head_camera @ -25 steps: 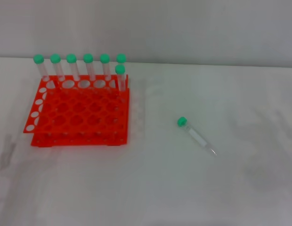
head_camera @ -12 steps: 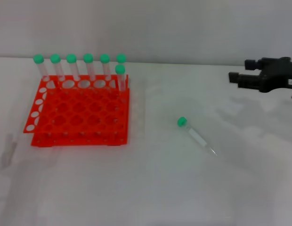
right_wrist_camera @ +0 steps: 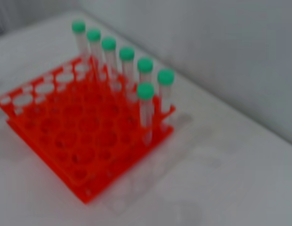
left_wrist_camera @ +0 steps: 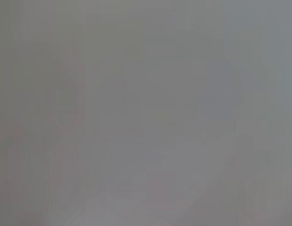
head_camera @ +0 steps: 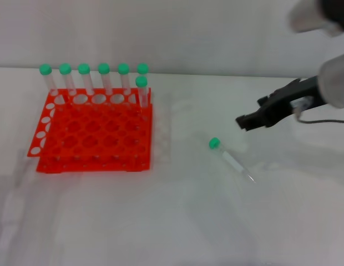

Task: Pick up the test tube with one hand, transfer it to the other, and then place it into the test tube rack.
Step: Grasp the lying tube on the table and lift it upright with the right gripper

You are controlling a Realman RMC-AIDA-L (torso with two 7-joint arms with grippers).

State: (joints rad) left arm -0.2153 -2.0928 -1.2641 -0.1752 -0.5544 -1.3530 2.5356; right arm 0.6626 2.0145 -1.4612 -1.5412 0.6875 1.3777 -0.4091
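The test tube (head_camera: 230,158), clear with a green cap, lies flat on the white table right of centre, cap toward the back left. My right gripper (head_camera: 249,113), a black hand on a white arm with a blue light, hovers just behind and to the right of the tube, open and empty, apart from it. The orange-red test tube rack (head_camera: 91,165) stands at the left and also shows in the right wrist view (right_wrist_camera: 52,136). The lying tube is outside the right wrist view. My left gripper is out of view; the left wrist view shows only grey.
Several green-capped tubes (head_camera: 104,77) stand upright along the rack's back row, with one more (head_camera: 141,91) just in front at its right end; they also show in the right wrist view (right_wrist_camera: 127,63). A grey wall (head_camera: 172,33) runs behind the table.
My right arm came in from the right edge and moved left toward the lying tube. The tube and the rack have not moved.
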